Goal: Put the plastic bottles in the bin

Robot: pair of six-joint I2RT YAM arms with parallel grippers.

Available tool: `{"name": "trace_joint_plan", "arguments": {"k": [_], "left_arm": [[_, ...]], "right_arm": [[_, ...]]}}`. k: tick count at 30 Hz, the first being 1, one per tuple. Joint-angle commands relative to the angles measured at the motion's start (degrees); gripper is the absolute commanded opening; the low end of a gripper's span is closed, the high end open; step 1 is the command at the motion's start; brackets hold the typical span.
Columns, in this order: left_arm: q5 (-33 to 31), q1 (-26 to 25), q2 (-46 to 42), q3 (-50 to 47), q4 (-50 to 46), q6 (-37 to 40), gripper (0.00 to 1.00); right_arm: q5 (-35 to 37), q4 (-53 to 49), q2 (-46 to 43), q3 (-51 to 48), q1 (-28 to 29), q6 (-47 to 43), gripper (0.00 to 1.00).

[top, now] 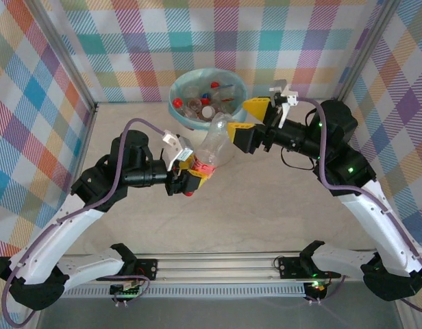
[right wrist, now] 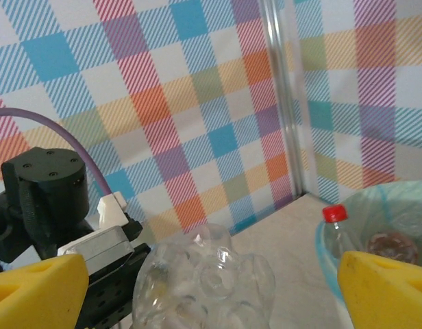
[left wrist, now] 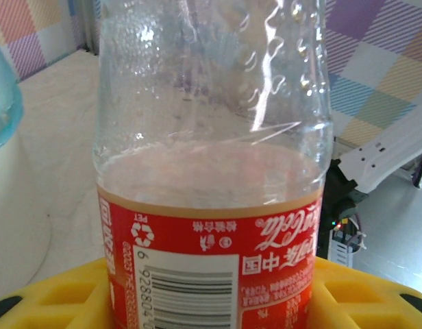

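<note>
Step in hand: one bottle [top: 214, 140] is held above the table [top: 266, 199], just short of the bin [top: 185, 120] at the far edge. Left gripper [top: 190, 173] is clamped on its red label. Right gripper [top: 240, 118] is spread wide, fingers either side of the bottle's base, not gripping. Reads as a handover (direction unclear). Next move calls for closing the right gripper on the bottle. Count: one bottle held; at least four in the bin, jumbled, exact number uncertain; one bin.
</note>
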Motion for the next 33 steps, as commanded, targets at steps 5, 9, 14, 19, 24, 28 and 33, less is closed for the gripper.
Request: {"name": "trace_joint_plan", "arguments": {"k": [5, 9, 14, 19, 24, 28, 33], "left_arm": [[3.33, -0.66, -2.59, -0.68, 0.35, 2.77, 0.52], [2.38, -0.71, -3.07, -0.62, -0.03, 2.93, 0.52], [0.12, -0.71, -3.15, -0.41, -1.29, 3.2, 0.52], [0.58, -0.71, -2.97, -0.41, -1.49, 3.11, 0.52], [-0.33, -0.71, -3.04, -0.26, -1.5, 3.09, 0.53], [-3.87, -0.71, -3.96, -0.39, -1.22, 2.79, 0.64], [-16.97, -0.71, -6.99, -1.14, -0.49, 2.03, 0.82]], "right_arm": [[-11.14, -1.09, 3.62, 2.63, 0.27, 5.38, 0.9], [-14.78, -2.17, 5.66, 4.55, 0.24, 6.13, 0.84], [-17.86, -1.69, 6.64, 4.76, 0.34, 7.01, 0.79], [-20.13, -1.65, 7.56, 5.02, 0.51, 7.72, 0.77], [-19.6, -2.16, 7.5, 5.42, 0.62, 6.7, 0.65], [-17.22, -3.11, 7.23, 6.73, 0.62, 5.42, 0.58], [-10.38, -4.54, 7.78, 11.84, 0.62, 2.2, 0.49]]}}
